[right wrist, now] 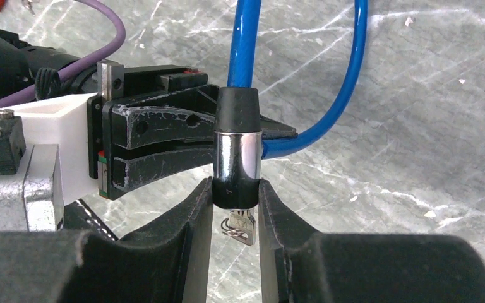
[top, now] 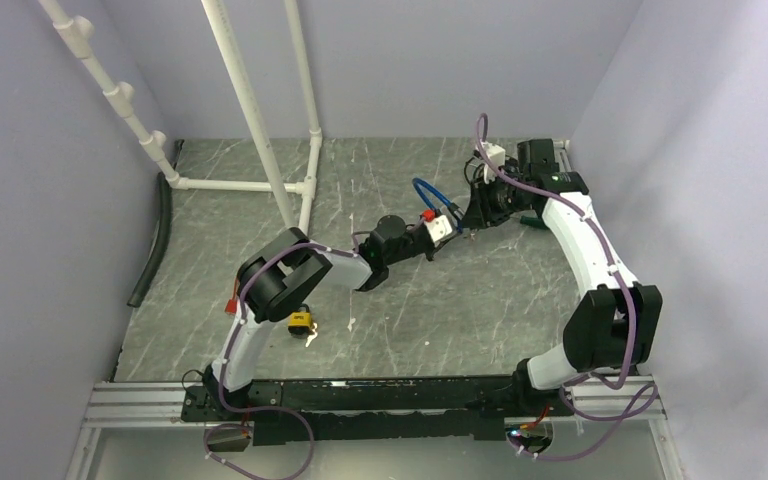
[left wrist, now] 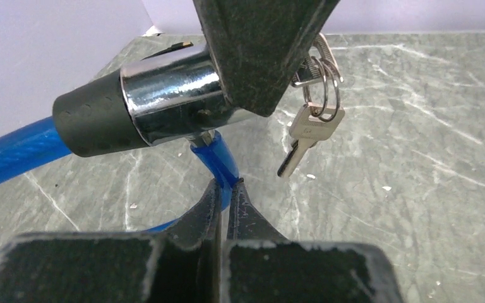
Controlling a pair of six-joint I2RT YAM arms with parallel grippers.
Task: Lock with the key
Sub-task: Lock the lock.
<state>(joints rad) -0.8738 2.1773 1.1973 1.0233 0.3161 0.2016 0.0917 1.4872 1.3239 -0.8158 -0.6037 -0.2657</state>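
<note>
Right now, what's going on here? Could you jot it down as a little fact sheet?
Item: cable lock, with a blue cable and a chrome cylinder
Left gripper: shut on the blue cable, close to the cylinder
Right gripper: shut on the chrome cylinder
Keys: on a ring at the cylinder's end, one dangling free
Key inserted in lock: cannot tell, hidden
Surface: grey marbled table

Glossy chrome lock barrel (left wrist: 170, 95), matt black collar (left wrist: 91, 120), smooth blue plastic cable (left wrist: 12, 158), metal key (left wrist: 303, 136)
</note>
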